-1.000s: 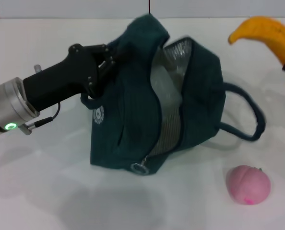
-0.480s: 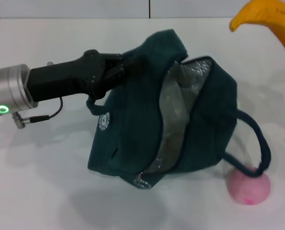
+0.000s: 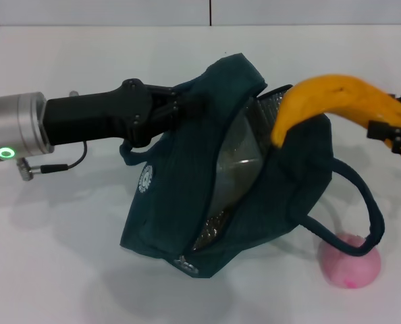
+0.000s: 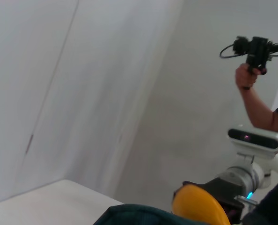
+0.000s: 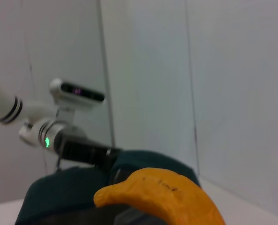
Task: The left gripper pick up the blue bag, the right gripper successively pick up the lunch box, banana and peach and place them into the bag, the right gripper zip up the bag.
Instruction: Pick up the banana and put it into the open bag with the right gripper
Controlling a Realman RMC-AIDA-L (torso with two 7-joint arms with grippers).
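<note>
The left gripper [image 3: 177, 108] comes in from the left side in the head view and is clamped onto the top edge of the blue bag [image 3: 187, 196], pinching the dark teal fabric and holding that side of it up off the white desk [image 3: 65, 270]. The bag hangs slumped with its bottom resting on the desk, mouth gaping toward the right, and you can see the silvery lining [image 3: 234, 169] inside. There's a pale clear shape down in there that could be the lunch box, but I honestly can't tell for sure. A small round white logo [image 3: 145, 179] sits on the bag's outer face, and the zipper pull [image 3: 185, 265] dangles at the low front corner.

The right gripper [image 3: 393, 131] pokes in at the right edge, closed on the thick end of the banana [image 3: 335, 98]. The banana arcs across above the bag's opening, its tip pointing down right at the rim of the mouth, just touching or just shy of the lining, hard to say which.

The peach [image 3: 352, 260] is sitting on the desk at the lower right, just beside the bag, and the bag's loop handle [image 3: 362, 202] drapes down onto the top of it.

From the right wrist view you get the banana up close in front with the bag and the left arm behind it.
</note>
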